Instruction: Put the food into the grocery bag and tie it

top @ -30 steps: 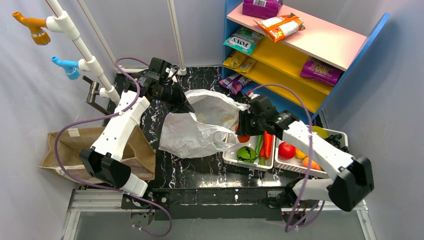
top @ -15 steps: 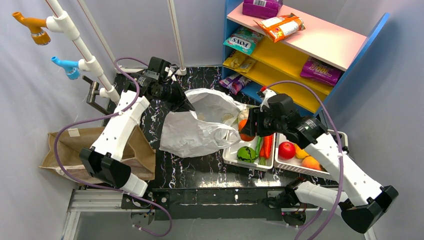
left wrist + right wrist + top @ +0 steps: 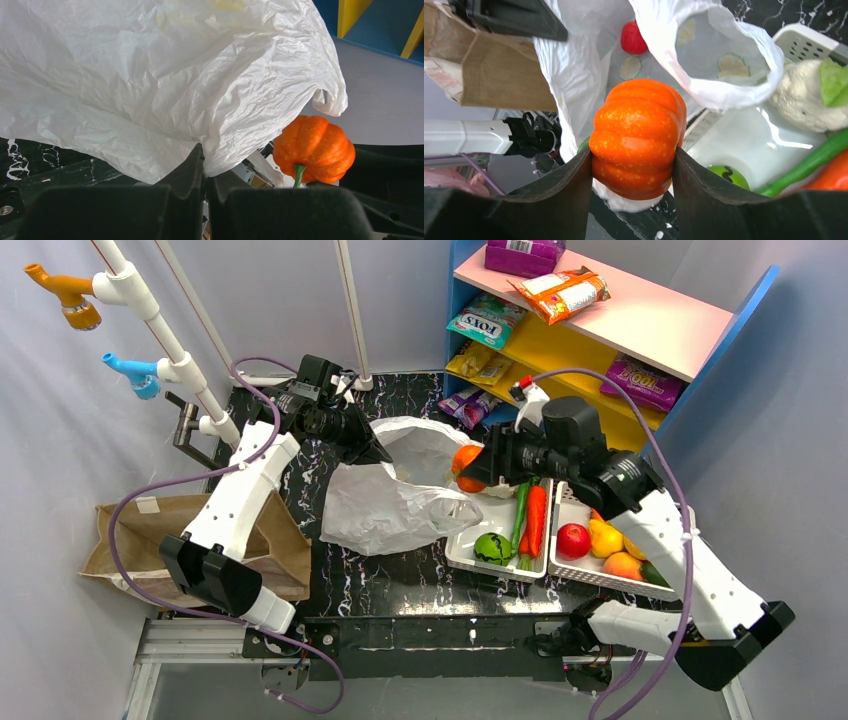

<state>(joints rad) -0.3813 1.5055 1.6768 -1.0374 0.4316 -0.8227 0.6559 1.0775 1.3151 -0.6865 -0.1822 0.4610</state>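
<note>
The white plastic grocery bag (image 3: pixel 385 505) lies open on the black marbled table, its mouth facing right. My left gripper (image 3: pixel 372 452) is shut on the bag's upper rim (image 3: pixel 200 150) and holds it up. My right gripper (image 3: pixel 472 468) is shut on a ribbed orange pumpkin (image 3: pixel 639 135) and holds it in the air just above the bag's mouth (image 3: pixel 716 55). The pumpkin also shows in the top view (image 3: pixel 466 467) and the left wrist view (image 3: pixel 314 149). A red fruit (image 3: pixel 633 38) lies inside the bag.
Two white baskets sit at the right front: one (image 3: pixel 462 552) with a green fruit (image 3: pixel 491 547), carrot and white cauliflower (image 3: pixel 804 97), the other (image 3: pixel 600 578) with a red apple (image 3: pixel 573 540) and orange fruit. A brown paper bag (image 3: pixel 150 540) lies at left. A snack shelf (image 3: pixel 600 330) stands behind.
My right gripper has lifted the pumpkin out of the basket and carried it up and left to the bag's mouth. My left gripper still holds the rim in the same place.
</note>
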